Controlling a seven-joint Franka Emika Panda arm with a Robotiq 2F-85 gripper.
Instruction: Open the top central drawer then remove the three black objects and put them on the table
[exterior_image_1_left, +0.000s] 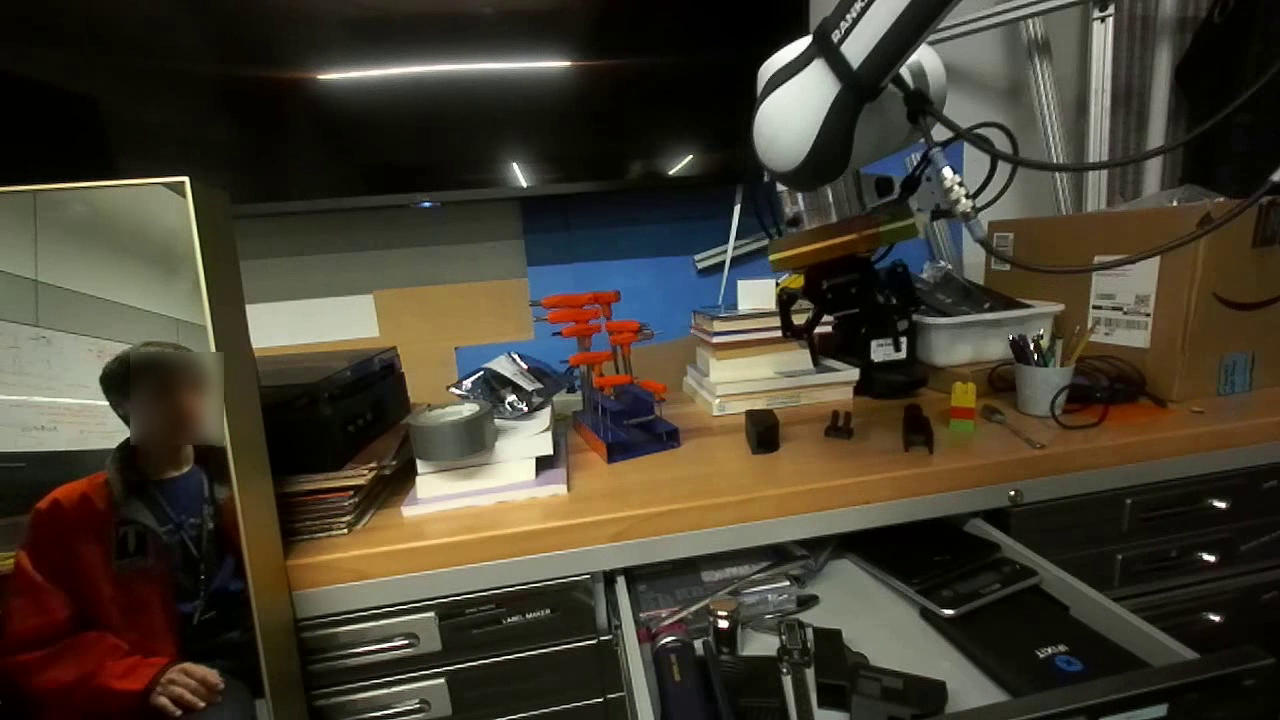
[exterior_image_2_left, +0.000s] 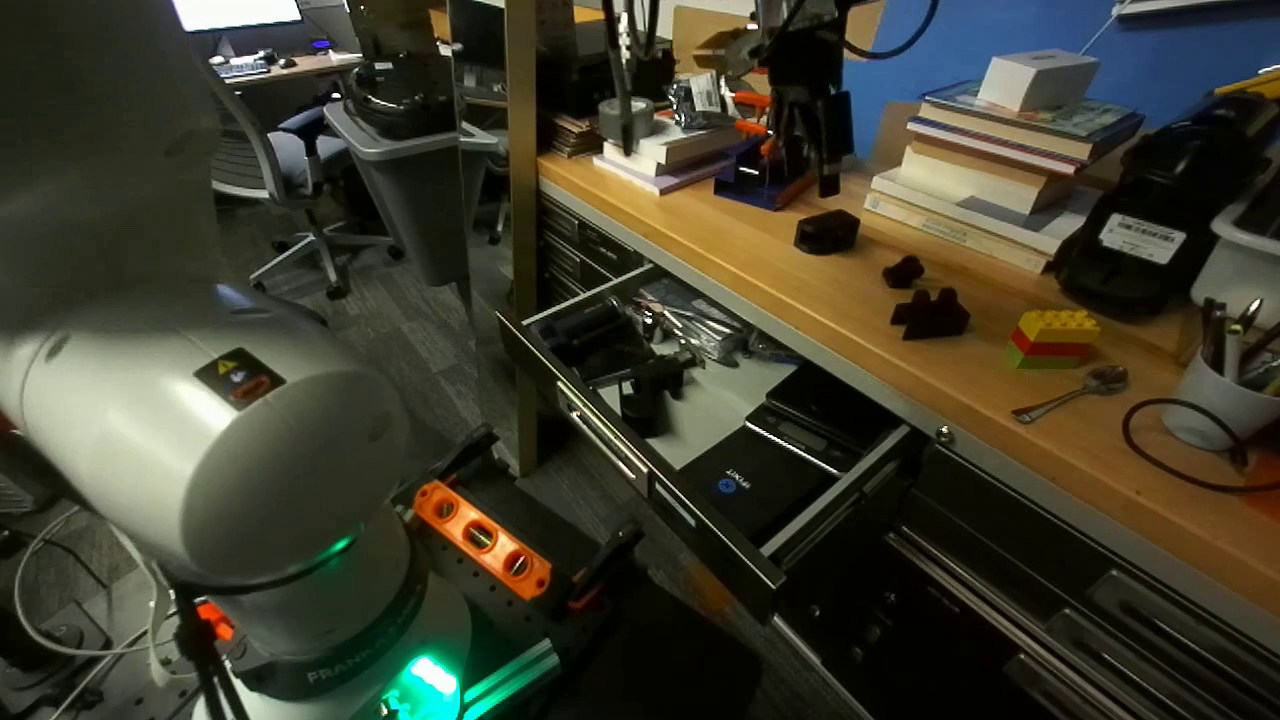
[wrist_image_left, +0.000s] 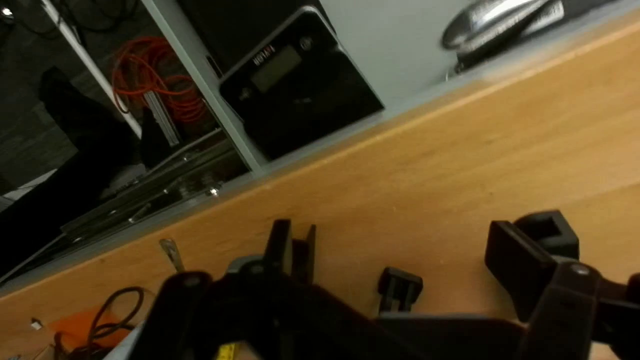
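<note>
The top central drawer (exterior_image_1_left: 1085, 590) (exterior_image_2_left: 715, 540) is pulled open. Three small black objects stand apart on the wooden table (exterior_image_1_left: 690, 485) (exterior_image_2_left: 745, 245) (wrist_image_left: 440, 165). They are a chunky block (exterior_image_1_left: 762, 431) (exterior_image_2_left: 827, 231), a small two-pronged piece (exterior_image_1_left: 839, 424) (exterior_image_2_left: 904, 271) and a notched piece (exterior_image_1_left: 916, 429) (exterior_image_2_left: 931, 314). My gripper (exterior_image_1_left: 808, 330) (exterior_image_2_left: 815, 165) is open and empty above the table. In the wrist view the two-pronged piece (wrist_image_left: 400, 287) shows between the gripper's fingers (wrist_image_left: 397, 255). The block (wrist_image_left: 552, 232) and the notched piece (wrist_image_left: 303, 257) are partly hidden by the fingers.
The drawer holds a scale (exterior_image_1_left: 985, 585), a black box (exterior_image_1_left: 1040, 640) and dark tools (exterior_image_1_left: 890, 685). Stacked books (exterior_image_1_left: 760, 370), the orange-red rack (exterior_image_1_left: 625, 430), toy bricks (exterior_image_1_left: 962, 407), a spoon (exterior_image_1_left: 1012, 425) and a pen cup (exterior_image_1_left: 1043, 388) stand on the table.
</note>
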